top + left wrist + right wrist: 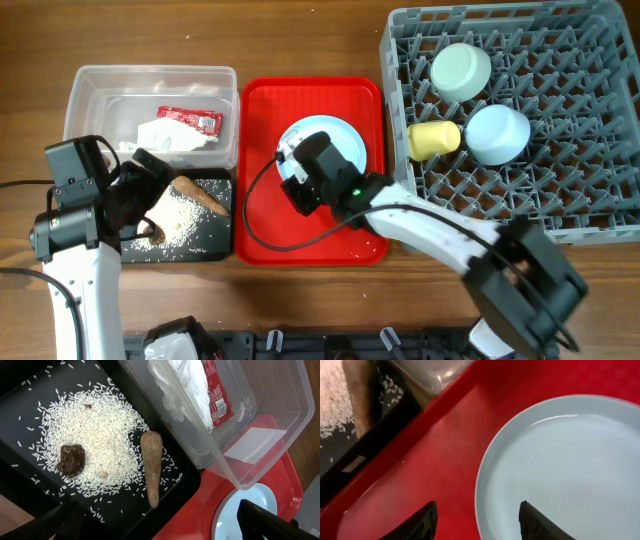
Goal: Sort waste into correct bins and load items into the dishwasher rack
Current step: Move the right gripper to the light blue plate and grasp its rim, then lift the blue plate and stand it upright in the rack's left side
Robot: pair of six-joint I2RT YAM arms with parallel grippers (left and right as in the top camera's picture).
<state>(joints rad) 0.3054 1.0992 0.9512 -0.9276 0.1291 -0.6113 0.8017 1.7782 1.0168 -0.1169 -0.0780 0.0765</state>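
Note:
A round light blue plate (335, 140) (560, 460) lies on the red tray (265, 220). My right gripper (292, 180) (477, 522) is open and straddles the plate's left rim, one finger over the red tray and one over the plate. My left gripper (158, 200) (160, 527) hangs wide open over the black tray (215, 243) (30, 390), which holds rice grains (100, 435), a brown lump (71, 459) and a long brown scrap (151, 467). The clear tub (80, 100) (265, 425) holds a red sauce packet (190, 120) (217, 395) and crumpled white paper (170, 142) (182, 390).
The grey dishwasher rack (560, 200) fills the right side and holds a pale green bowl (460, 70), a light blue bowl (497, 133) and a yellow cup (433, 140). The red tray sits between the bins and the rack.

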